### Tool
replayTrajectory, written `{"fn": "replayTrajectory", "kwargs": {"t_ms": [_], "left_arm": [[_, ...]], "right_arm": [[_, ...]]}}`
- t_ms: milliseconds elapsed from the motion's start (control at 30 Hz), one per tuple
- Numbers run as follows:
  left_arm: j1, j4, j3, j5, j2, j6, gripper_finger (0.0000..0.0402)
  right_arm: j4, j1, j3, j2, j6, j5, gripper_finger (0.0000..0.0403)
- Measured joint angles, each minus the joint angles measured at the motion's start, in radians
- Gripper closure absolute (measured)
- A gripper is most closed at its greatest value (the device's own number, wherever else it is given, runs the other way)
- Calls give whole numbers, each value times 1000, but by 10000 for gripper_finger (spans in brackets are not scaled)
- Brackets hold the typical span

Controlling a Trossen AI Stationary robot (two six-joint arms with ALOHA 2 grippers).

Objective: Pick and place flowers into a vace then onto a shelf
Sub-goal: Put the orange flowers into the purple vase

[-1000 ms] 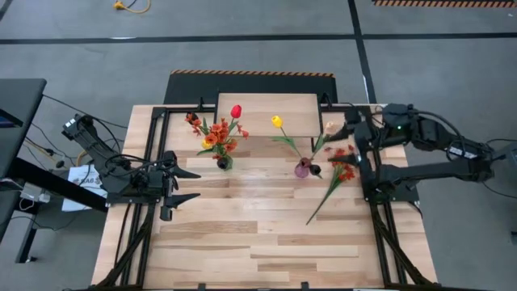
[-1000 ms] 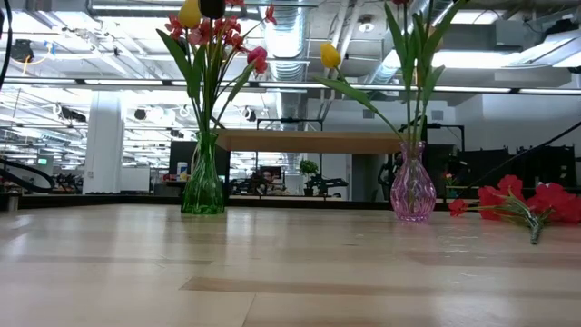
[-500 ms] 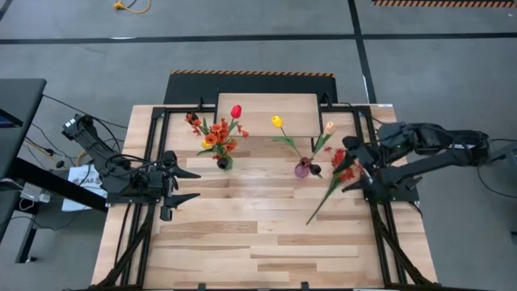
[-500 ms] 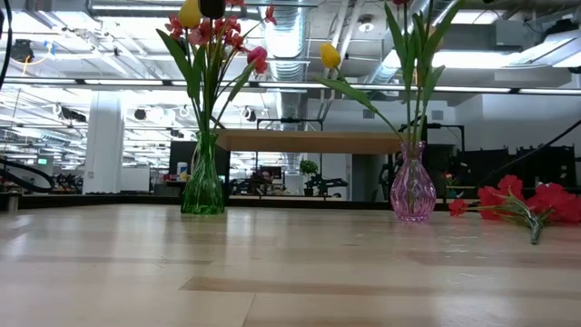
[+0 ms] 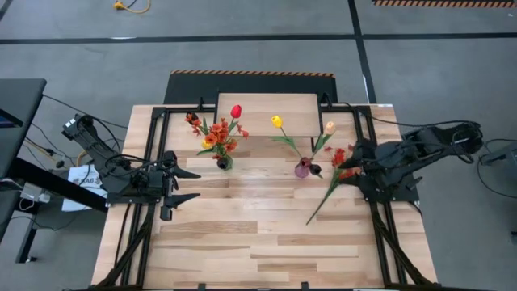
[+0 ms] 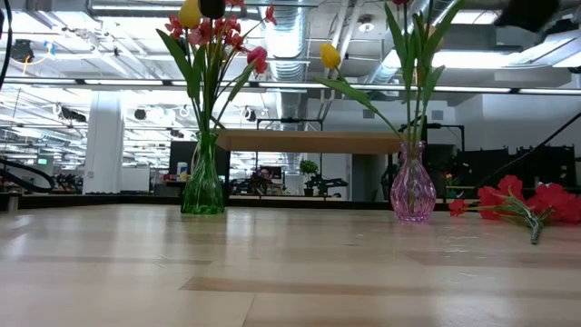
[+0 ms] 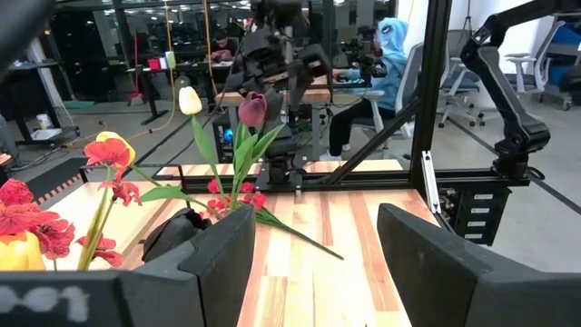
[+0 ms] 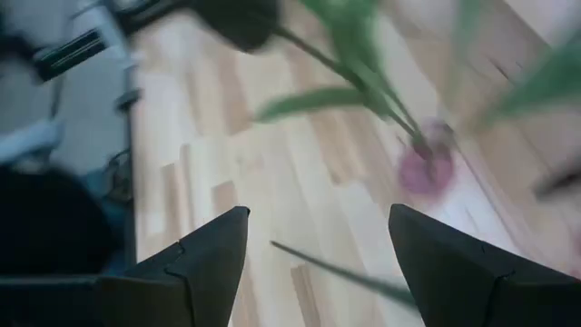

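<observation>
A green vase stands on the table holding red, yellow and orange flowers. To its right stands a pink vase with a yellow tulip and a cream tulip. A loose red-blossomed spray lies flat on the table right of the pink vase. The shelf stands at the far edge. My right gripper hovers open above the spray's blossom end. My left gripper waits open, left of the green vase.
Black frame rails run along both sides of the table. The near half of the tabletop is bare wood. Beyond the table, a person in a light blue hood sits in the room.
My right gripper has moved from beside the shelf's right end toward the near edge and down, ending over the blossom end of the loose spray, with its arm folding back to the right. The flowers and both vases have stayed put.
</observation>
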Motion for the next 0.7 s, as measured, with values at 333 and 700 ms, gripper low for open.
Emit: {"fn": "replayTrajectory", "kwargs": {"t_ms": [333, 700], "left_arm": [[0, 0, 0, 0, 0, 0, 178], [0, 0, 0, 26, 0, 0, 178]], "right_arm": [[-273, 218, 0, 105, 672, 340, 142], [-362, 285, 0, 409, 1013, 377, 143]]}}
